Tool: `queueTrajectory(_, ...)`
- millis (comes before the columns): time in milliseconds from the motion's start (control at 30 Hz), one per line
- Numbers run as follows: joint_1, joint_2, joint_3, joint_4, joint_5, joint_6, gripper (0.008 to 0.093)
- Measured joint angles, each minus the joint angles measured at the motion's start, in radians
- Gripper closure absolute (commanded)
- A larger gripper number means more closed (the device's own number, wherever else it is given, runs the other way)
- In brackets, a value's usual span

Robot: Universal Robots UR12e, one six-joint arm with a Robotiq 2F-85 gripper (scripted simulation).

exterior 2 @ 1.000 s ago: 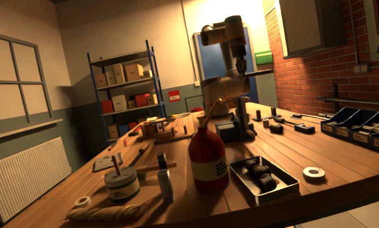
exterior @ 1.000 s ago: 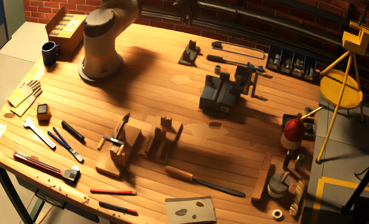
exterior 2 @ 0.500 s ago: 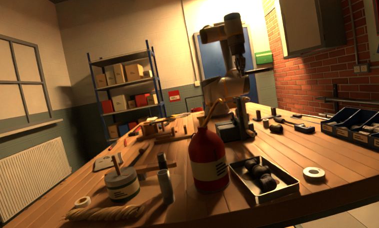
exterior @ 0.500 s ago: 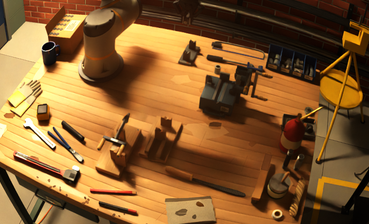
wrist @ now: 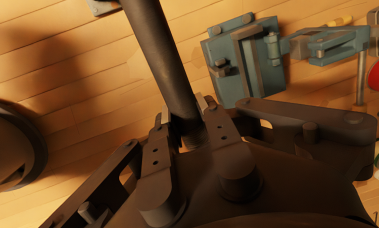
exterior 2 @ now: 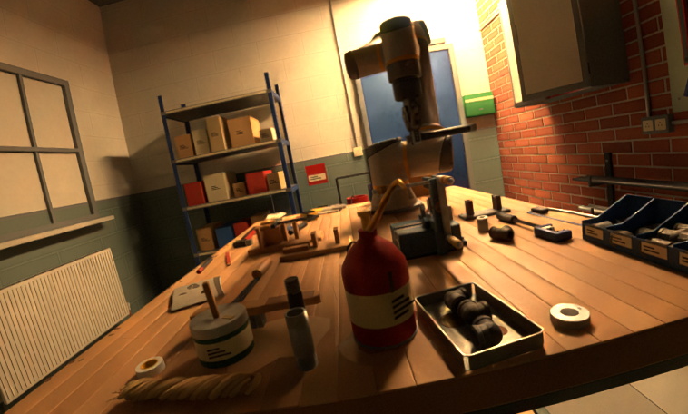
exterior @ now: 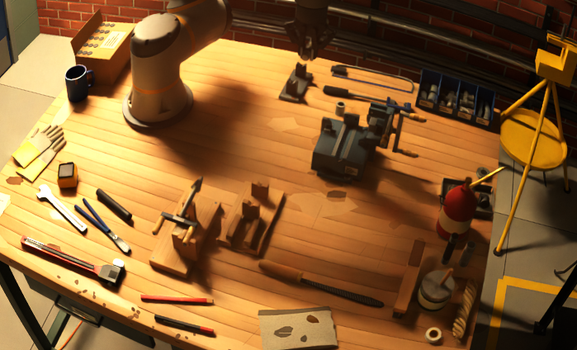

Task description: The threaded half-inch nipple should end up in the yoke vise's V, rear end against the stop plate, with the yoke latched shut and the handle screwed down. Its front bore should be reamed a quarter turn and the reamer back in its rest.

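Observation:
The threaded nipple (wrist: 165, 61), a dark pipe with threaded ends, is clamped between my gripper's (wrist: 184, 109) fingers near one threaded end. It hangs level (exterior 2: 446, 130) high above the bench's far side, over a small grey cradle stand (exterior: 298, 82). The blue-grey yoke vise (exterior: 347, 146) sits on the bench toward the middle right, its V groove empty and its yoke (wrist: 325, 45) swung open to one side. The reamer (exterior: 181, 213) rests on its wooden stand toward the front of the bench.
The arm's base (exterior: 157, 93) stands at the back left. A red oil can (exterior: 455, 213), blue parts bins (exterior: 455, 98), a hacksaw (exterior: 373, 76), a file (exterior: 320, 283) and a second wooden rest (exterior: 251, 217) lie around the vise.

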Motion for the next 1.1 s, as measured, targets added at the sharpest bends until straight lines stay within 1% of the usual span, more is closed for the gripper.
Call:
queueTrajectory(300,-0.117,0.145,-0.087,-0.058,0.0,-0.117,0.0934)
queueTrajectory(467,-0.159,0.217,-0.138,-0.079,0.0,-0.159,0.0934)
queueTrajectory(600,-0.182,0.259,-0.171,-0.088,0.0,-0.181,0.0934)
queueTrajectory(800,-0.198,0.294,-0.2,-0.094,0.0,-0.198,0.0934)
queueTrajectory(1100,-0.201,0.301,-0.205,-0.096,0.0,-0.202,0.0934)
